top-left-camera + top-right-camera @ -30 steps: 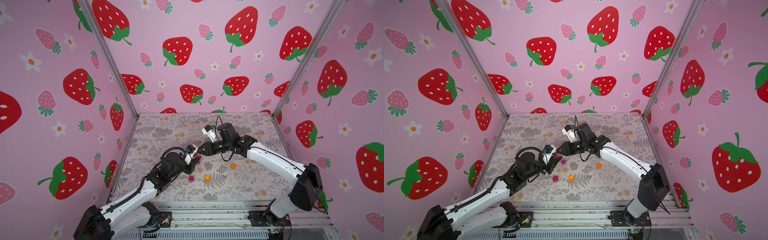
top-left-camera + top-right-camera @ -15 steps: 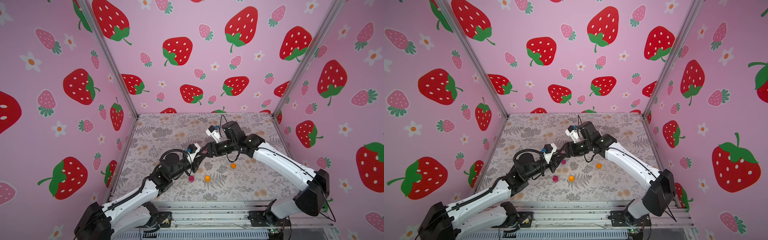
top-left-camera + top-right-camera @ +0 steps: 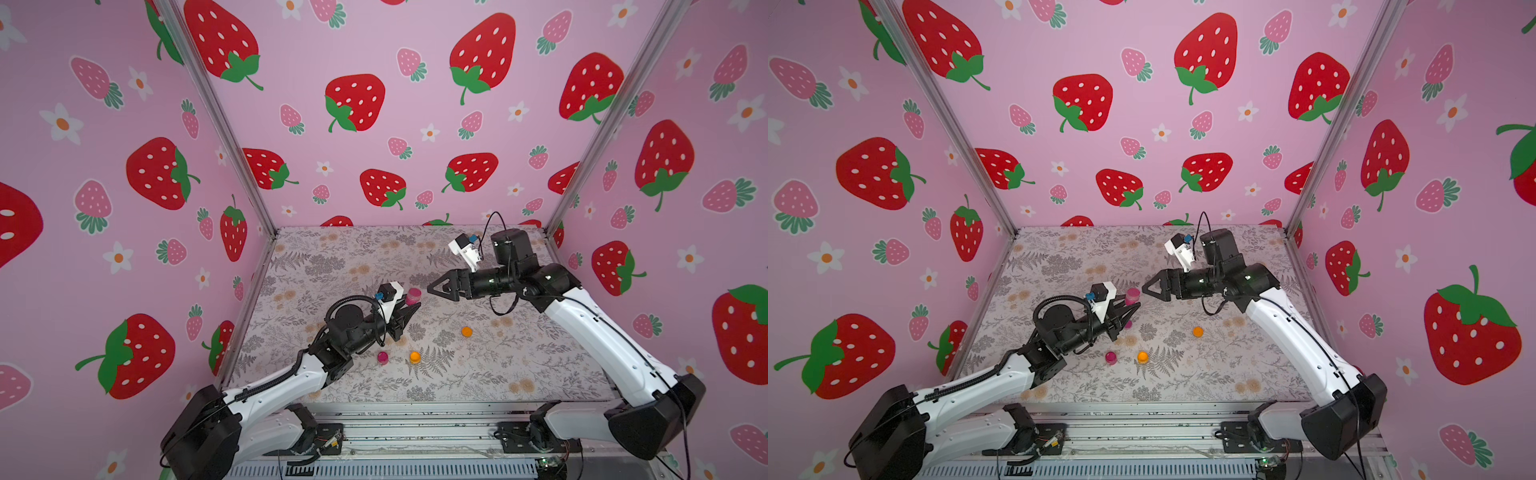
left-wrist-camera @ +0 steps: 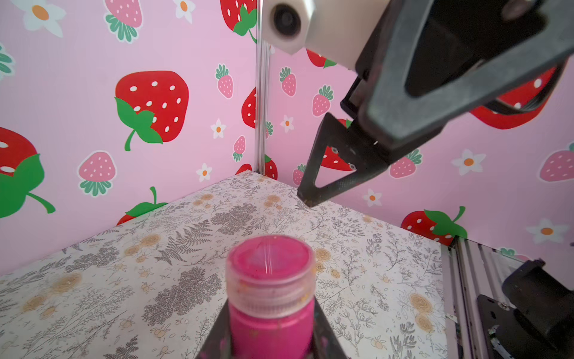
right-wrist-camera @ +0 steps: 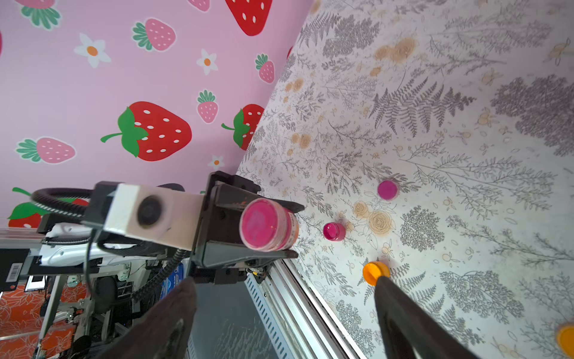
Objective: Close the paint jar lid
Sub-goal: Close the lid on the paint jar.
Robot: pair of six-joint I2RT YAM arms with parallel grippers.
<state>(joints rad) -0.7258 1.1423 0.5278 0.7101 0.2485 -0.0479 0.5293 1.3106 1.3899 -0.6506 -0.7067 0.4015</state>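
My left gripper point(image 3: 411, 309) sat just below centre in both top views, pinched on the paint jar point(image 3: 413, 296); my right gripper point(image 3: 432, 289) (jaws spread wide) faced it from centre right.

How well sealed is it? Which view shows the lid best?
Left wrist: the lid close up, rim meeting the paint jar. Right wrist shows mainly its top face; in both top views, a tiny dot.
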